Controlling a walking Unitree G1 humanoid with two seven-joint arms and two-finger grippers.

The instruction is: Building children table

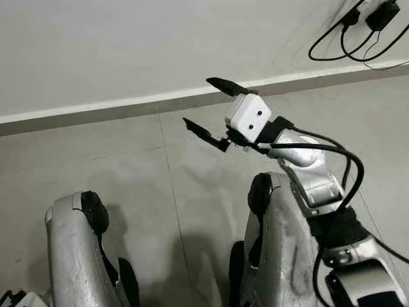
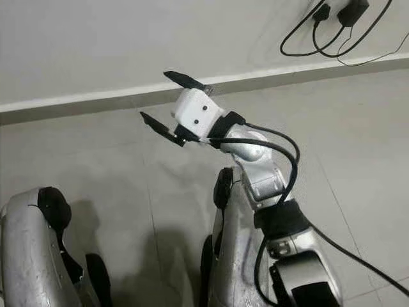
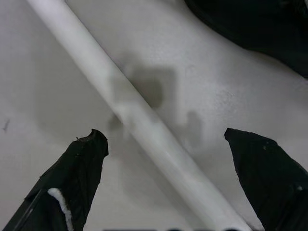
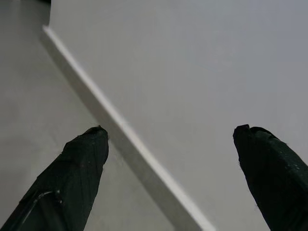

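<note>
Right arm: raised in front of me, bent at the elbow, the silver forearm rising from my lower right and the wrist turned toward the wall.
Right claw (image 1: 206,105): spread wide, nothing between its two black fingers; one finger (image 1: 225,86) points up toward the wall, the other (image 1: 199,130) sits lower, over the floor.
Ahead of right claw: the pale wall (image 4: 202,72) and the white baseboard (image 4: 144,159) where it meets the grey tiled floor (image 1: 128,166); neither is touched.
Left arm: hangs low at my left side, its wrist camera looking down at the floor.
Left claw (image 3: 166,144): spread, both fingers apart and gripping nothing.
Between left claw fingers: a white rod (image 3: 130,113) lies slanted across the floor just beyond the tips, passing between them; whether it touches either finger I cannot tell. It may be a part of the children's table, but I cannot tell for sure.
Below right claw: my two silver legs (image 1: 77,256) with black knee joints, standing on the tiles.
Far beyond right claw, to its right: black cables (image 1: 345,38) and a plug hang on the wall.
</note>
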